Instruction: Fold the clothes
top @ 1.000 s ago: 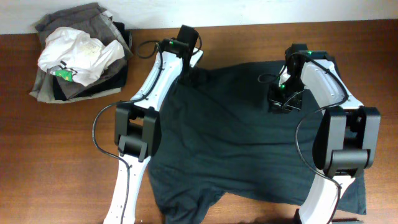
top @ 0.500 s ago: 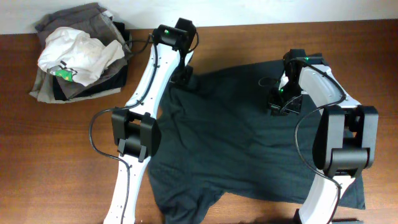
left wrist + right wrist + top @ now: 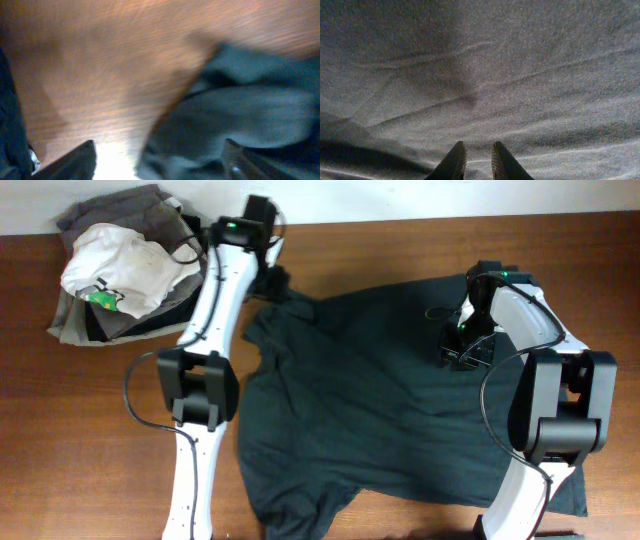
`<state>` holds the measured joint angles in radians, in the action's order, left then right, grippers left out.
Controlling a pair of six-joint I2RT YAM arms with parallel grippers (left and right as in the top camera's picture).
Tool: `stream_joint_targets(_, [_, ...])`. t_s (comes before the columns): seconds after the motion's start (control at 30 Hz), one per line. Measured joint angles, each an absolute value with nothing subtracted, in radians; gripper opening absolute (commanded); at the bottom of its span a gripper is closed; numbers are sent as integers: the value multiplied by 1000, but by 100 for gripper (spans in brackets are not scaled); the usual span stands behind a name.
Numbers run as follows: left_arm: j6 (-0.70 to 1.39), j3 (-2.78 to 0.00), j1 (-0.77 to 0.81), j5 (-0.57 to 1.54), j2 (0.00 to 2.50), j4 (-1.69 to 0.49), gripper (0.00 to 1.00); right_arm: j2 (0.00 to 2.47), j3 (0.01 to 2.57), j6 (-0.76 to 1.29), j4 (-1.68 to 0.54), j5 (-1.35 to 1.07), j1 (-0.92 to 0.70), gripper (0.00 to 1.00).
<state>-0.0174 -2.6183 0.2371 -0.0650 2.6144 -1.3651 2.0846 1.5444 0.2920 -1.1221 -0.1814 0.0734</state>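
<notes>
The clothes, one dark teal-black T-shirt (image 3: pixel 380 400), lie spread across the table, with a sleeve drawn out at the upper left. My left gripper (image 3: pixel 272 280) hovers at that sleeve. In the left wrist view it (image 3: pixel 160 160) is open wide, with rumpled sleeve fabric (image 3: pixel 250 110) lying under and between the fingers, not pinched. My right gripper (image 3: pixel 463 355) sits low over the shirt's upper right part. In the right wrist view it (image 3: pixel 479 157) shows a narrow gap between its fingertips above flat, lightly creased fabric (image 3: pixel 495 65); nothing is held.
A heap of grey folded garments (image 3: pixel 75 320) topped by a crumpled white garment (image 3: pixel 125 265) with a green mark sits at the back left corner, close to my left arm. Bare wooden table (image 3: pixel 80 430) lies to the left of the shirt.
My left arm swung left and back, dragging the sleeve outward, and its jaws opened wide, letting the fabric go. My right gripper stayed almost in place and its jaws barely changed.
</notes>
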Motion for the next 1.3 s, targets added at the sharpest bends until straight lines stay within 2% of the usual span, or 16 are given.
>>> stream_joint_targets(0.07, [-21,-2618,186,-39,2648,-1397,45,2085,1544,290,-1122,-181,73,22])
stream_joint_targets(0.1, [-20,-2618,162,-29,2660,-1408,41,2085,1545,288,-1122,-181,73,22])
stream_joint_targets(0.13, [-15,-2618,145,-19,2666,-1419,40,2085,1544,288,-1122,-181,73,22])
stream_joint_targets(0.37, [-18,-2618,131,138,2666,-1451,42,2085,1544,288,-1121,-181,73,22])
stream_joint_targets(0.43, [-18,-2618,138,206,2666,-1435,50,2085,1544,287,-1121,-181,73,23])
stream_joint_targets(0.73, [-18,-2618,167,328,2667,-1408,50,2085,1544,287,-1121,-181,73,22])
stream_joint_targets(0.77, [-19,-2618,169,331,2667,-1408,45,2085,1544,287,-1121,-181,73,23])
stream_joint_targets(0.9, [-34,-2618,181,340,2687,-1414,1,2085,1544,287,-1114,-181,73,20])
stream_joint_targets(1.07, [-49,-2619,189,342,2708,-1439,1,2085,1578,285,-1091,-181,77,20])
stream_joint_targets(1.13, [-52,-2666,189,342,2710,-1492,1,2085,1630,284,-1082,-181,86,27])
stream_joint_targets(1.27, [-72,-2794,197,342,2710,-1587,1,2085,1690,289,-1026,-181,115,59])
stream_joint_targets(1.3, [-81,-2835,204,342,2710,-1609,1,2085,1712,284,-986,-181,138,63])
